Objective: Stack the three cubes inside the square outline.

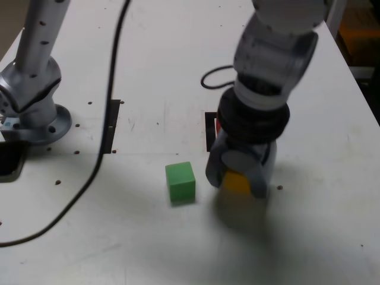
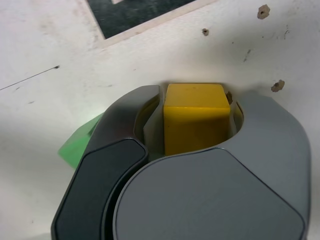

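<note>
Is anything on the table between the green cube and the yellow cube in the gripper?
No. In the exterior view, only bare white table separates the green cube from the yellow cube.

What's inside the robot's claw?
The yellow cube sits between the jaws of the gripper, shut on it. The cube's lower part is covered by the gripper body, so whether it rests on the table cannot be seen.

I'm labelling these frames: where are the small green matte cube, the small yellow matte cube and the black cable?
Small green matte cube [image 1: 180,183]: exterior view, its front face.
Small yellow matte cube [image 2: 195,120]: wrist view, its facing side, between the jaws.
Black cable [image 1: 110,89]: exterior view, its middle run.
</note>
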Controlling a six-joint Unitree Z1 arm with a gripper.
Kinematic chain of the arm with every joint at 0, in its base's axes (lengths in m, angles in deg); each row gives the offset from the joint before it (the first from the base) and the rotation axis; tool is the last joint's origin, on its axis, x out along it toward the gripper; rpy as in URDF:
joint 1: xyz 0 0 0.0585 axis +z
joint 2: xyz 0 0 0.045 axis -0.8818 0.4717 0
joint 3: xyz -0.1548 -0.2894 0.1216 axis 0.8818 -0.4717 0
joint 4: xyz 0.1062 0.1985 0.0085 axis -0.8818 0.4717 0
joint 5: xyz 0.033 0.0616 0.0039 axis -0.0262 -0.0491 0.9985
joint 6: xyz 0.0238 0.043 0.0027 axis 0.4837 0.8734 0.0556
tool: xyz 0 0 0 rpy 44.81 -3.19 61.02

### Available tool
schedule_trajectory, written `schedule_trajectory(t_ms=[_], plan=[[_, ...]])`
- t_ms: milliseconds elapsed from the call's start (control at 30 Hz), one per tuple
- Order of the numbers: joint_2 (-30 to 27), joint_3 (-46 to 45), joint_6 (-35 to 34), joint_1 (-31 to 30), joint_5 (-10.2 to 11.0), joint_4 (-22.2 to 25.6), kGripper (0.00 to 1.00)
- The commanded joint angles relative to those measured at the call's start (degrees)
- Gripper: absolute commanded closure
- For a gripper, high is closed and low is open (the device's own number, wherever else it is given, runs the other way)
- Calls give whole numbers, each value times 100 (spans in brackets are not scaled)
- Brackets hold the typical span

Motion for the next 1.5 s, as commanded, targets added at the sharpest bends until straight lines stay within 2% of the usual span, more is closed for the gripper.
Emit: schedule_trajectory(t_ms=[0, 233, 400, 500, 833, 1067, 1467], plan=[[-253, -3, -111, -40, 94, 135, 80], [-885, 56, -426, 20, 422, 682, 80], [-1114, 55, -414, 429, 492, 847, 80], [-1122, 11, -283, 858, 467, 828, 80], [-915, -94, 89, 1524, 304, 670, 80], [-685, -187, 212, 1647, 146, 420, 80], [-537, -239, 287, 1717, 138, 264, 79]])
